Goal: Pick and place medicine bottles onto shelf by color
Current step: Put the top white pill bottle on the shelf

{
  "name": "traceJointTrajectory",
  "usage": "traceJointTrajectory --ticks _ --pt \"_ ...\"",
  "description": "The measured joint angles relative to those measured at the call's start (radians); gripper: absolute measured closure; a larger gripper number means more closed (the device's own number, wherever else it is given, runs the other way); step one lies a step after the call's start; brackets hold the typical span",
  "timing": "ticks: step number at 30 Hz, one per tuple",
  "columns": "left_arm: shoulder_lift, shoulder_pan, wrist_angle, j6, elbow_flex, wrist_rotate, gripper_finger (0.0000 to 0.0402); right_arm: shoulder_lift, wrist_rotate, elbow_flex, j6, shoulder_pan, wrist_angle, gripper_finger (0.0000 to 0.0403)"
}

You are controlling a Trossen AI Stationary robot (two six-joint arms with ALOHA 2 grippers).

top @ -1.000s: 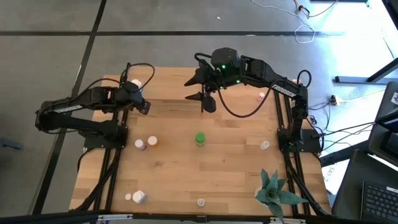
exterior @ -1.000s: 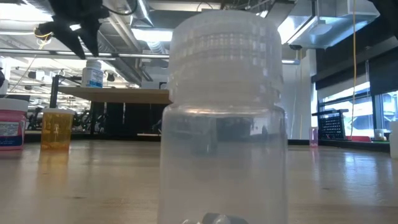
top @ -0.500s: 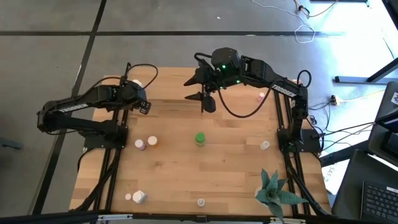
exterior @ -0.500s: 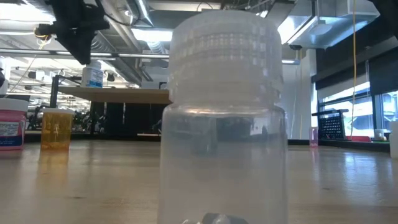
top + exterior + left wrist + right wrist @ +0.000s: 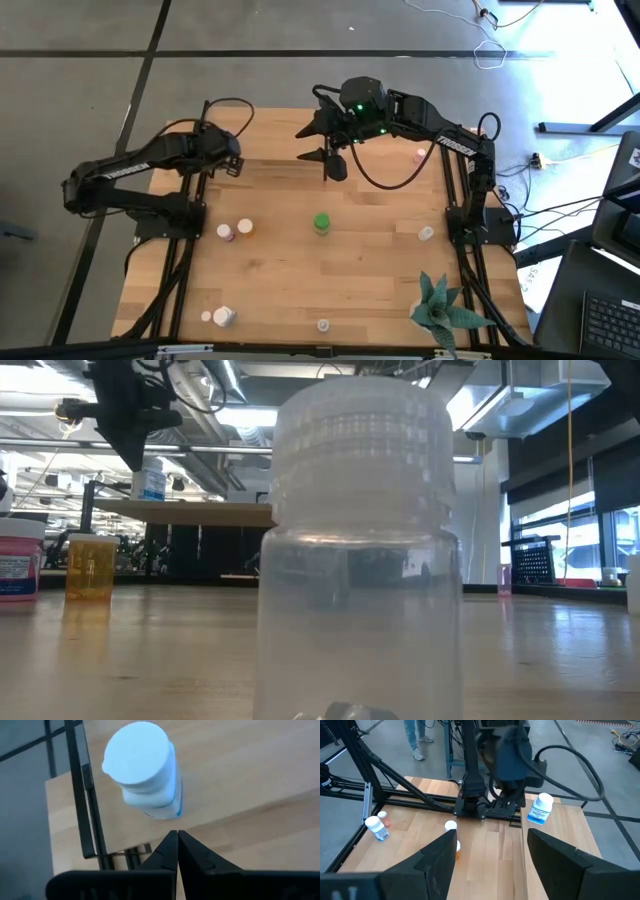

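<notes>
On the raised light wood shelf (image 5: 290, 140) with thin black posts, at its corner nearest the left arm, stands a white medicine bottle with a white cap and a blue-printed label (image 5: 145, 770). From above, the left arm hides that bottle almost wholly. The left hand (image 5: 177, 851) hovers just beside the bottle with its two dark fingers pressed together, holding nothing and not touching it.

Toward the table's (image 5: 300, 270) middle from the shelf stands the larger green bottle (image 5: 321, 223), with a pink bottle (image 5: 226, 232) and an orange one (image 5: 244, 228) off to its left-arm side. A small pale bottle (image 5: 426, 234) stands near the right arm's base. Two white-capped bottles (image 5: 219, 317) sit well away from the shelf, close to the table's near edge, and a clear plastic bottle with a ribbed clear cap (image 5: 355, 550) stands at that edge, so near the low camera that it blocks most of that view and its foot is cut off.

Over the shelf's middle hangs the right hand (image 5: 490, 852), fingers spread wide and empty. A green spiky plant (image 5: 440, 310) sits at the table's near corner on the right arm's side.
</notes>
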Motion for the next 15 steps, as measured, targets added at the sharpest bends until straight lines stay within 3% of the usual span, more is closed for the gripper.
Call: traceJointTrajectory --ticks 15 --pt "0.069 0.137 0.055 0.143 0.000 -0.018 0.0401 0.000 0.000 0.000 -0.006 0.000 0.001 0.0157"
